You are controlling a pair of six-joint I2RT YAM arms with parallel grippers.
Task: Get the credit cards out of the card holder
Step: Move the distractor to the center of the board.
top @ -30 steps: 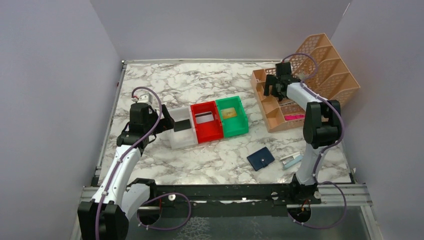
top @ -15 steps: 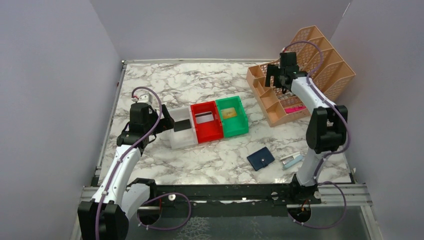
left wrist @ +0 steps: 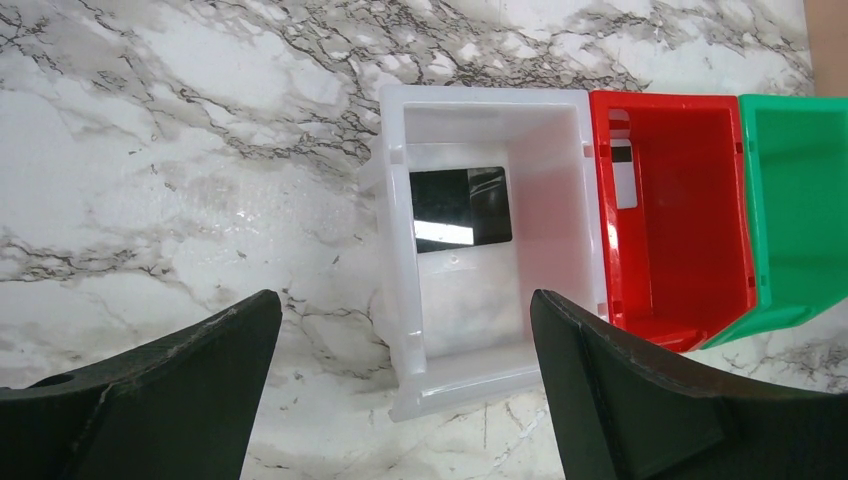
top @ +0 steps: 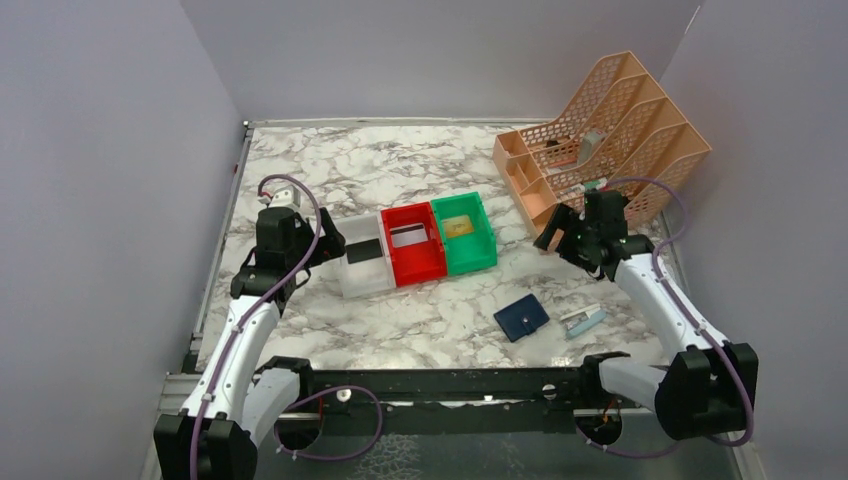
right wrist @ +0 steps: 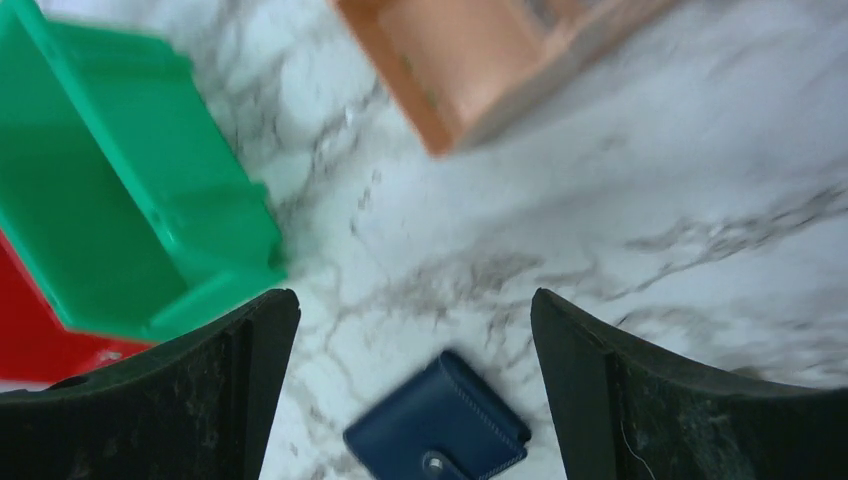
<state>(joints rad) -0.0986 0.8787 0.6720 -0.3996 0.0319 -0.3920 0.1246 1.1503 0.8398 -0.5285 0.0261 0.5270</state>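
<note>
A: Reaching for the card holder (top: 521, 317), I judge; it lies shut on the worktop (top: 400, 170). Nearby the right hand (right wrist: 412, 300) hovers, spread apart, empty. Just left of the white bin (left wrist: 480, 120) hangs the left hand (left wrist: 402, 297), apart too.

B: Next: lower squarely. The stapler (top: 582, 320) just beside may snag.

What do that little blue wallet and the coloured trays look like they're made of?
The card holder looks like navy leather or imitation leather: matte, pale stitching along its edge, seemingly a metal snap. The white bin, red bin and green bin look like moulded plastic: smooth, slightly glossy, uniform colour.
</note>
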